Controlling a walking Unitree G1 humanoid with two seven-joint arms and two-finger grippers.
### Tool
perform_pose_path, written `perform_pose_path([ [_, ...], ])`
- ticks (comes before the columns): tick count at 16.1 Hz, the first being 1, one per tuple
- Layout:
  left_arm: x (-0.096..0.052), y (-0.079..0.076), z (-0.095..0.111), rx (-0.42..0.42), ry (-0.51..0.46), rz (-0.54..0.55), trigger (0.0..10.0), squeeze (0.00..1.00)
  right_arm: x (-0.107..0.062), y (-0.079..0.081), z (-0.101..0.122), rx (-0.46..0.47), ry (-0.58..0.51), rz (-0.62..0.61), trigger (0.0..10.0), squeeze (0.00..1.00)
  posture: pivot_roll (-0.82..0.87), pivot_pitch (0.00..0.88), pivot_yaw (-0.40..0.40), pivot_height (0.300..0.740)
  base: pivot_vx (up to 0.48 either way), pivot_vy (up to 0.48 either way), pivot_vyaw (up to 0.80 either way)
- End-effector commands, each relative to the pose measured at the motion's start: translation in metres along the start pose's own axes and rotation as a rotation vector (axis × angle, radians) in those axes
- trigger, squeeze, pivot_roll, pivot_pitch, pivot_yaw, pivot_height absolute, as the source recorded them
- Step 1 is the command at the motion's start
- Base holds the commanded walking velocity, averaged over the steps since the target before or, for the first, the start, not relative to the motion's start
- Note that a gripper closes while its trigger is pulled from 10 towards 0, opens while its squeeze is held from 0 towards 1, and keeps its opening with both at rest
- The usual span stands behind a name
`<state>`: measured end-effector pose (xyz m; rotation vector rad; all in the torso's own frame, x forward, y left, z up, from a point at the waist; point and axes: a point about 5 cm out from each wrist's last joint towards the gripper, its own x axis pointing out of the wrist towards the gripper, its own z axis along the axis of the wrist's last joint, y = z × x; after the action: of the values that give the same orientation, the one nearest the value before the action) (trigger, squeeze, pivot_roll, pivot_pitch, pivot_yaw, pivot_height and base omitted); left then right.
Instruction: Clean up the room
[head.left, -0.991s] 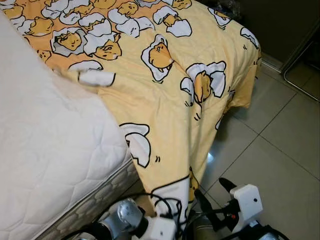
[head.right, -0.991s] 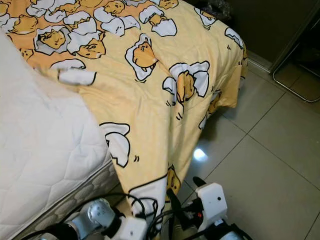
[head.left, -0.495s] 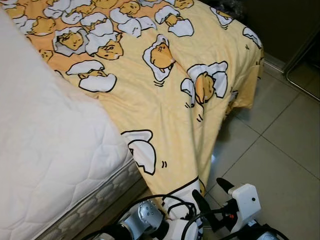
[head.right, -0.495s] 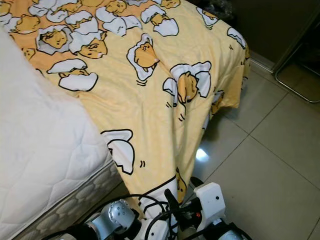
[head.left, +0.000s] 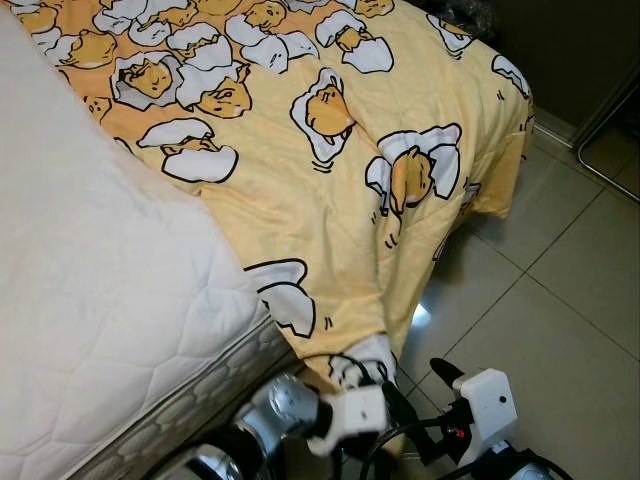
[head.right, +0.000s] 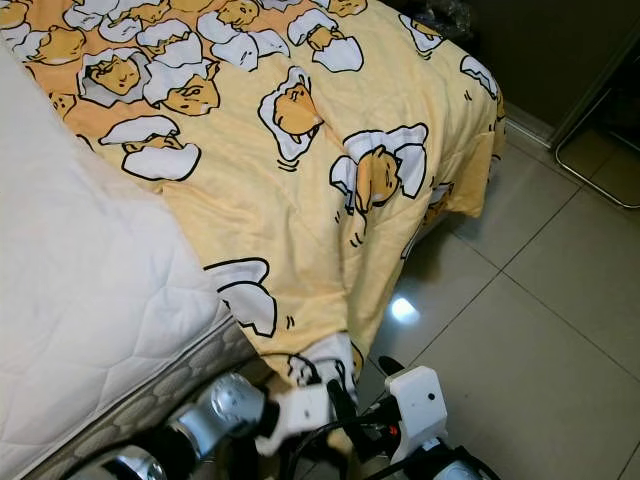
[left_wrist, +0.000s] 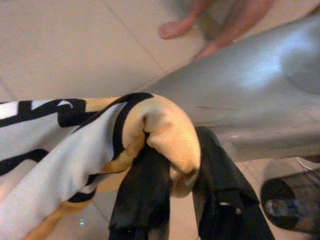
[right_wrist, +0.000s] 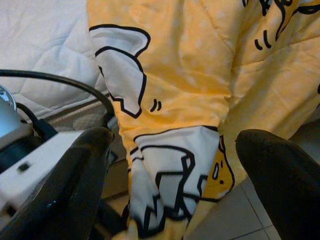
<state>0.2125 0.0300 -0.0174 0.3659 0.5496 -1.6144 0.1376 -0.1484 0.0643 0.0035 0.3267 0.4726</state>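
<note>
A yellow blanket (head.left: 330, 200) printed with cartoon eggs covers the far side of the bed and hangs over its near corner toward the floor. My left gripper (left_wrist: 175, 150) is shut on a bunched fold of the blanket's lower corner (head.left: 365, 355), held just off the mattress corner. My right gripper (head.left: 420, 385) is open low over the tiles beside that corner. In the right wrist view its fingers (right_wrist: 75, 170) stand wide apart with the hanging blanket (right_wrist: 170, 165) beyond them, untouched.
The bare white quilted mattress (head.left: 100, 300) fills the left side. Beige floor tiles (head.left: 560, 330) lie to the right. A metal frame (head.left: 605, 150) stands on the floor at the far right. A person's bare foot (left_wrist: 175, 27) is on the tiles nearby.
My left gripper has moved sideways with the blanket corner, staying at about the same height. A turned-over bit of blanket by the mattress now lies flat. The right gripper has barely moved.
</note>
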Motion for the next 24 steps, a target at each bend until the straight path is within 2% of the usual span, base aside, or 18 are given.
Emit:
perform_pose_path([
  [1,-0.004,0.0,-0.011,-0.052,0.022,0.045,10.0,1.0,-0.002,0.003,-0.004,0.008,0.013,0.003,10.0,0.0,-0.24,0.211,0.063,0.74,0.0,0.0,0.0],
  [2,-0.012,0.005,-0.018,-0.092,0.036,0.11,10.0,1.0,-0.004,0.003,-0.005,0.003,0.018,0.006,10.0,0.0,-0.24,0.205,0.064,0.74,0.0,0.0,0.0],
  [3,-0.016,0.006,-0.021,-0.101,0.042,0.127,10.0,1.0,-0.004,0.002,-0.005,0.002,0.019,0.006,10.0,0.0,-0.24,0.205,0.064,0.74,0.0,0.0,0.0],
  [7,-0.055,0.012,-0.046,-0.158,0.047,0.237,10.0,1.0,-0.004,0.001,-0.008,0.0,0.026,0.004,10.0,0.0,-0.23,0.184,0.066,0.74,0.0,0.0,0.0],
  [9,-0.07,0.013,-0.057,-0.173,0.079,0.281,10.0,1.0,-0.004,0.001,-0.008,-0.002,0.027,0.006,10.0,0.0,-0.22,0.183,0.064,0.74,0.0,0.0,0.0],
  [10,-0.083,0.017,-0.065,-0.187,0.116,0.351,10.0,1.0,-0.002,0.0,-0.008,-0.004,0.025,0.007,10.0,0.0,-0.22,0.183,0.063,0.74,0.0,0.0,0.0],
  [11,-0.088,0.018,-0.068,-0.193,0.131,0.382,10.0,1.0,-0.002,-0.001,-0.008,-0.005,0.025,0.007,10.0,0.0,-0.22,0.182,0.063,0.74,0.0,0.0,0.0],
  [12,-0.102,0.026,-0.071,-0.239,0.12,0.516,10.0,1.0,-0.001,-0.002,-0.008,-0.006,0.021,0.003,10.0,0.0,-0.22,0.182,0.064,0.74,0.0,0.0,0.0],
  [13,-0.106,0.03,-0.071,-0.261,0.103,0.574,10.0,1.0,0.0,-0.003,-0.007,-0.007,0.019,0.0,10.0,0.0,-0.22,0.182,0.064,0.74,0.0,0.0,0.0],
  [14,-0.109,0.033,-0.071,-0.31,0.06,0.621,10.0,1.0,0.0,-0.003,-0.007,-0.006,0.017,-0.003,10.0,0.0,-0.22,0.181,0.065,0.74,0.0,0.0,0.0],
  [15,-0.116,0.039,-0.07,-0.435,-0.059,0.802,10.0,1.0,0.001,-0.004,-0.007,-0.007,0.008,-0.02,10.0,0.0,-0.22,0.181,0.066,0.74,0.0,0.0,0.0],
  [16,-0.12,0.041,-0.073,-0.577,-0.176,0.936,10.0,1.0,0.003,-0.006,-0.006,-0.011,0.0,-0.044,10.0,0.0,-0.21,0.179,0.065,0.74,0.0,0.0,0.0],
  [17,-0.125,0.042,-0.076,-0.685,-0.261,1.062,10.0,1.0,0.004,-0.011,-0.005,-0.018,-0.01,-0.078,10.0,0.0,-0.22,0.177,0.064,0.74,0.0,0.0,0.0],
  [18,-0.127,0.042,-0.077,-0.737,-0.311,1.116,10.0,1.0,0.005,-0.013,-0.004,-0.023,-0.017,-0.093,10.0,0.0,-0.22,0.171,0.064,0.74,0.0,0.0,0.0],
  [19,-0.13,0.043,-0.077,-0.766,-0.35,1.191,10.0,1.0,0.007,-0.018,-0.002,-0.03,-0.031,-0.125,10.0,0.0,-0.21,0.163,0.063,0.74,0.0,0.0,0.0],
  [21,-0.136,0.042,-0.047,-0.669,-0.538,1.301,10.0,1.0,0.018,-0.034,0.013,-0.031,-0.107,-0.211,10.0,0.0,-0.2,0.117,0.061,0.74,0.0,0.0,0.0],
  [23,-0.141,0.04,-0.026,-0.624,-0.626,1.318,10.0,1.0,0.027,-0.036,0.019,-0.033,-0.136,-0.209,10.0,0.0,-0.18,0.095,0.06,0.74,0.0,0.0,0.0],
  [24,-0.14,0.042,-0.01,-0.591,-0.662,1.277,10.0,1.0,0.035,-0.037,0.021,-0.031,-0.149,-0.207,10.0,0.0,-0.15,0.07,0.054,0.74,0.0,0.0,0.0],
])
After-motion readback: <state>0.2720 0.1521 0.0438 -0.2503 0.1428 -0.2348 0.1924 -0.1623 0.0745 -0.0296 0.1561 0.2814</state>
